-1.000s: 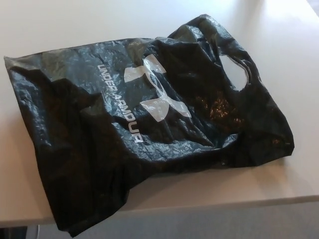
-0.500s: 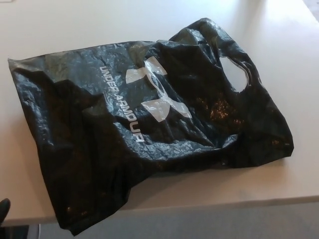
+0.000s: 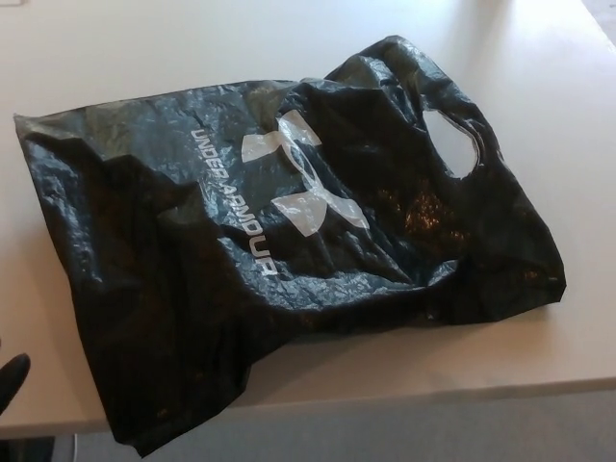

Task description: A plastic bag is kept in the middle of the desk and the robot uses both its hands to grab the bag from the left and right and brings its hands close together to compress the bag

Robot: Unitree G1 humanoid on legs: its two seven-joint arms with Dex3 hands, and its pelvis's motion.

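Bag [image 3: 289, 260], thin and slippery, is best gathered at its side edges; left hand [image 3: 12, 377] is barely seen, its state untellable.

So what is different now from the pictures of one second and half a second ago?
The left hand has come further into view at the lower left edge, moving toward the plastic bag; one second ago it did not show at all. Only a dark tip is visible, and it is not touching the bag. The right hand is not in view. The bag lies as before on the desk, its lower left corner over the near edge.
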